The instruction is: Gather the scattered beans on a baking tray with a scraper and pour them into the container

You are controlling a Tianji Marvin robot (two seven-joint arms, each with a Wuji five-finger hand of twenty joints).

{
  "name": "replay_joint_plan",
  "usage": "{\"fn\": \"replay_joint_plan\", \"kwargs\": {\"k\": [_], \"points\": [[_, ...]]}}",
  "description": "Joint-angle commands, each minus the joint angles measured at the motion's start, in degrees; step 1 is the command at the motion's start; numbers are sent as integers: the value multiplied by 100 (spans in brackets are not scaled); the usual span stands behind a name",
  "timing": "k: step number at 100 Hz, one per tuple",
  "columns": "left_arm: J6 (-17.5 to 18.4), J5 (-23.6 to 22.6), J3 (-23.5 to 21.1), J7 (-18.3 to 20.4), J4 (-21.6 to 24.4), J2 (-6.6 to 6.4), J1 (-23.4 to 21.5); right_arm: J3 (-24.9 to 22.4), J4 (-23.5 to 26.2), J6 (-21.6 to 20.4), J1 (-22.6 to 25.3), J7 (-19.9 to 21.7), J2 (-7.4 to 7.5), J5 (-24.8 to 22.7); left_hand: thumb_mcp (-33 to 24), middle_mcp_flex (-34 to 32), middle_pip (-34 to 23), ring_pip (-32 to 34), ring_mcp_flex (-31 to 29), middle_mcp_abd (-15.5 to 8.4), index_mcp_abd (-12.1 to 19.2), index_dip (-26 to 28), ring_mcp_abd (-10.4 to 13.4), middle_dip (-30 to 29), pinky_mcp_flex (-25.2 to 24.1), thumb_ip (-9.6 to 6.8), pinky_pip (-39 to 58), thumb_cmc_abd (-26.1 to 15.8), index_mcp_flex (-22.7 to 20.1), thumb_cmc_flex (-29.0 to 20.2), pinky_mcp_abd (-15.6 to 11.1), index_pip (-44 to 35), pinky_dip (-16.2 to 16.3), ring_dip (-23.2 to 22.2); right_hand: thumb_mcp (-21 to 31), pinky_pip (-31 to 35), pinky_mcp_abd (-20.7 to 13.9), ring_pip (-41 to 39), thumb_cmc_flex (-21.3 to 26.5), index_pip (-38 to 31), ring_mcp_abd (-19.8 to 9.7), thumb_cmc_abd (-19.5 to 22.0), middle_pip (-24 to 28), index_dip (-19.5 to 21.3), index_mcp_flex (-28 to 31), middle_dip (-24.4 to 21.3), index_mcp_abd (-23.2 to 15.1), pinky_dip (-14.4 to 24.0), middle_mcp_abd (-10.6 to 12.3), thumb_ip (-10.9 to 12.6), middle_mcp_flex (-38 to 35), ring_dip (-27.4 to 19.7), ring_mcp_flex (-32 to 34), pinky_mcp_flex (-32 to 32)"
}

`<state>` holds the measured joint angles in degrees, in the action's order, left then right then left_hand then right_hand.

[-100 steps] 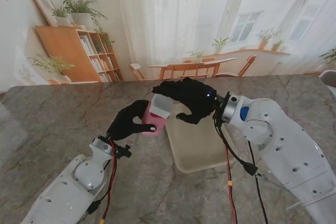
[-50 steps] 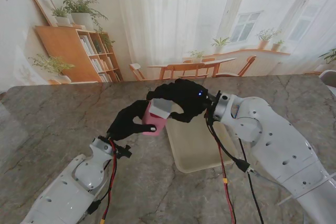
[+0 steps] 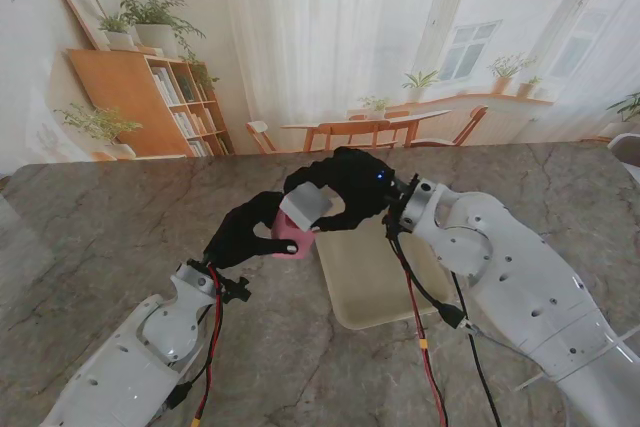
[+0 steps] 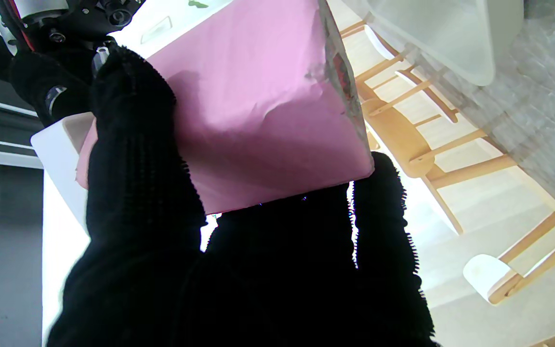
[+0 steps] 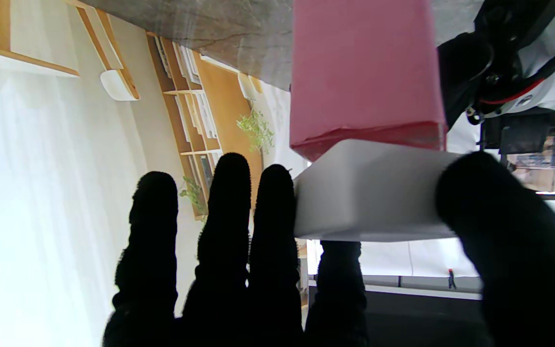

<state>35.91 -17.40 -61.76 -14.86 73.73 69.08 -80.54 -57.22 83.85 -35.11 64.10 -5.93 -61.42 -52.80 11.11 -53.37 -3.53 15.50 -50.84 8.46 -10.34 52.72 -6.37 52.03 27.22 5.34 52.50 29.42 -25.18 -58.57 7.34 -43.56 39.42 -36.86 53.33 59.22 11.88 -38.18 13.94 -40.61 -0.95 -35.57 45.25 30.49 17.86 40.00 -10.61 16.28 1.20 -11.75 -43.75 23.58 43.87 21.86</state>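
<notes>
The container point(image 3: 291, 240) is held in the left hand point(image 3: 245, 230), just left of the baking tray point(image 3: 375, 282). The lid point(image 3: 306, 207) is held in the right hand point(image 3: 350, 190), directly over the container's top.

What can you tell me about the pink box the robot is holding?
The pink box-shaped container looks like smooth plastic or card with flat sides and straight edges. The black-gloved left hand grips it, lifted off the marble table beside the cream baking tray. The right hand holds a white block-like lid right at its open rim. What is inside cannot be seen.
</notes>
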Motion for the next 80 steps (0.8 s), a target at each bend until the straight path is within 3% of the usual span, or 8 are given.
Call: {"fn": "replay_joint_plan", "kwargs": {"k": [1, 12, 25, 38, 40, 47, 64, 80], "points": [[-40, 25, 2, -7, 17, 17, -4, 47, 16, 95, 57, -6, -53, 16, -1455, -629, -826, 94, -129, -1404, 1476, 321, 474, 337, 45, -223, 32, -1036, -309, -1535, -287, -1260, -20, -123, 144, 147, 76, -93, 168, -1659, -200, 912, 132, -65, 847, 109, -1180, 20, 928, -4, -145, 135, 155, 35], [-49, 16, -2, -19, 23, 19, -6, 85, 24, 256, 90, -103, -57, -61, -1458, -634, -831, 97, -126, -1403, 1474, 328, 473, 343, 40, -223, 35, -1040, -311, -1540, -292, -1262, -20, -122, -259, 151, 120, -131, 48, -1667, -153, 1190, 103, -234, 1126, 115, -1268, 23, 860, 36, -249, 201, 218, 3], [-66, 9, -9, -33, 31, 21, -12, 113, 89, 569, 161, -176, -62, -145, -1461, -632, -831, 100, -118, -1399, 1468, 328, 473, 343, 32, -224, 39, -1041, -302, -1539, -288, -1252, -19, -122, -801, 164, 240, -156, -190, -1780, -10, 1624, 11, -89, 1552, 109, -1225, 40, 636, 204, -279, 263, 198, -84], [-83, 25, -7, -41, 31, 26, -12, 150, 185, 964, 252, -277, -85, -182, -1462, -626, -833, 104, -114, -1390, 1454, 332, 470, 349, 25, -221, 45, -1046, -298, -1540, -279, -1248, -17, -123, -1145, 183, 350, -199, -513, -2044, 120, 1953, -104, 493, 1931, 119, -1017, 68, 441, 583, -285, 321, 166, -179], [-85, 25, -7, -44, 32, 27, -13, 154, 202, 1014, 264, -287, -86, -196, -1458, -627, -833, 106, -117, -1392, 1452, 333, 471, 350, 23, -219, 46, -1047, -298, -1540, -279, -1248, -17, -123, -1226, 186, 371, -194, -595, -1981, 154, 2023, -151, 907, 2004, 111, -960, 77, 393, 698, -263, 328, 157, -184], [-98, 13, -14, -58, 40, 28, -19, 172, 244, 1181, 305, -325, -94, -223, -1456, -618, -832, 105, -109, -1388, 1450, 333, 469, 352, 24, -217, 50, -1054, -288, -1540, -284, -1243, -16, -122, -1368, 190, 421, -193, -789, -2163, 207, 2044, -295, 1077, 2064, 36, -847, 83, 282, 693, -222, 335, 127, -223], [-173, 7, -61, -58, 83, 20, -55, 200, 316, 1464, 408, -407, -112, -243, -1473, -606, -833, 109, -94, -1365, 1433, 340, 454, 359, 2, -218, 62, -1053, -284, -1540, -268, -1236, -12, -124, -1560, 139, 545, -74, -1145, -2205, 405, 1996, -693, 1168, 1777, -142, -501, 76, -49, 670, 135, 313, -106, -407], [-263, -15, -126, -69, 136, 11, -101, 165, 393, 1471, 500, -354, -92, -285, -1476, -596, -833, 114, -85, -1361, 1417, 343, 447, 363, -13, -212, 73, -1070, -273, -1539, -265, -1225, -10, -124, -1499, 89, 554, 53, -1131, -1891, 479, 1836, -1018, 1147, 1205, -283, -273, 61, -222, 673, 502, 286, -332, -508]]}}
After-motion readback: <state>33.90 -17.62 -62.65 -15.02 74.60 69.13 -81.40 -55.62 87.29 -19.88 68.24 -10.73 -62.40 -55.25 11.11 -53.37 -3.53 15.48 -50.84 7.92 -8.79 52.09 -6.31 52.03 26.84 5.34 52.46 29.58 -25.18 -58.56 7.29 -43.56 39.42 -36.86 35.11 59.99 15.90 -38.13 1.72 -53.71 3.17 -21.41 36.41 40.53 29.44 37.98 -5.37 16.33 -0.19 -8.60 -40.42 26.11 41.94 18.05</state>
